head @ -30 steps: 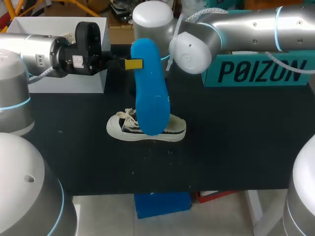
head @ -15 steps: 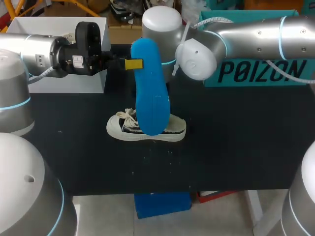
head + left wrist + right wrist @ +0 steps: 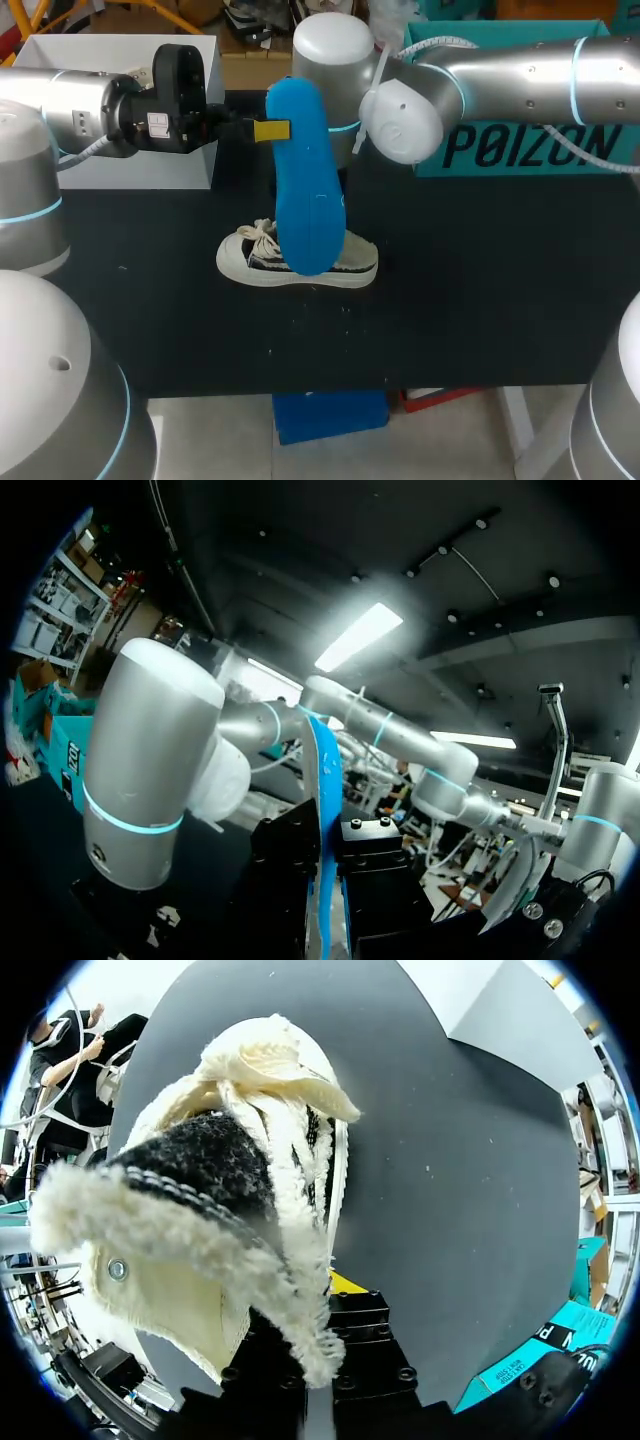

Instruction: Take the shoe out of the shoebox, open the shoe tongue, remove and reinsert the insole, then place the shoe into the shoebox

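Obs: left gripper (image 3: pixel 270 130) clamped flat on the upper end of the blue insole (image 3: pixel 303 190), which hangs over the shoe (image 3: pixel 300 265) on the table (image 3: pixel 480 300); insole judged light, thin and floppy, best pinched near an end; right gripper (image 3: pixel 318 1305) looks closed on the shoe's soft fleecy collar.
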Controlling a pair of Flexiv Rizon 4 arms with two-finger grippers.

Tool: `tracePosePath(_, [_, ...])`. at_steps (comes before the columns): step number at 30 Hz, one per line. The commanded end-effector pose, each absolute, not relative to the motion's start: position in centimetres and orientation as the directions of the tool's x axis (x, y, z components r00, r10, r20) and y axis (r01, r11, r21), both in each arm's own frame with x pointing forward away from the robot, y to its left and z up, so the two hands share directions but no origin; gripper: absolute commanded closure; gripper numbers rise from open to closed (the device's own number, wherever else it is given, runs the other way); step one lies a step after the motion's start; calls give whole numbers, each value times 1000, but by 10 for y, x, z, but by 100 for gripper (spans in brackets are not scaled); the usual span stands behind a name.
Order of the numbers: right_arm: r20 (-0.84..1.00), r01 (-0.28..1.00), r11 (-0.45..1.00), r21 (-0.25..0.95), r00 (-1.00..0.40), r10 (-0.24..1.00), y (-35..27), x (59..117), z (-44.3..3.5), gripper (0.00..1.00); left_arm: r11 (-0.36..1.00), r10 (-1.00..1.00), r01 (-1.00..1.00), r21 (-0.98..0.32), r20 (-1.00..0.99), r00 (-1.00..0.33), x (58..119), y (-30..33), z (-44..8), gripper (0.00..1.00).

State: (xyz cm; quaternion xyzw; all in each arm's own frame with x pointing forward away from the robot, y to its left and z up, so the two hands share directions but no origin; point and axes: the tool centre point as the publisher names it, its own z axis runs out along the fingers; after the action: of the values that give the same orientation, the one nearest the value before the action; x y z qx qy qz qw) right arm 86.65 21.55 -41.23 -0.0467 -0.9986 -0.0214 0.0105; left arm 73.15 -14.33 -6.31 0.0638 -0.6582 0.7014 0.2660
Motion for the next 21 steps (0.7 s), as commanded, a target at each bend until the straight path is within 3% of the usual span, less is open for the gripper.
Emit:
tracePosePath(1, [23,94,995,42,-995,94,215,866,-412,100,7,288,-456,-890,439,-851,731,-144,-64,100])
tracePosePath(7, [25,92,995,44,-996,91,213,863,-407,100,7,288,-456,-890,439,-851,731,-144,-64,100])
tracePosePath(15, [-17,179,981,78,-983,181,192,863,-359,100,7,288,-456,-890,439,-851,731,-144,-64,100])
tracePosePath(21, [-159,442,896,36,-883,442,175,886,-333,100,7,288,-456,-890,439,-851,731,-144,-64,100])
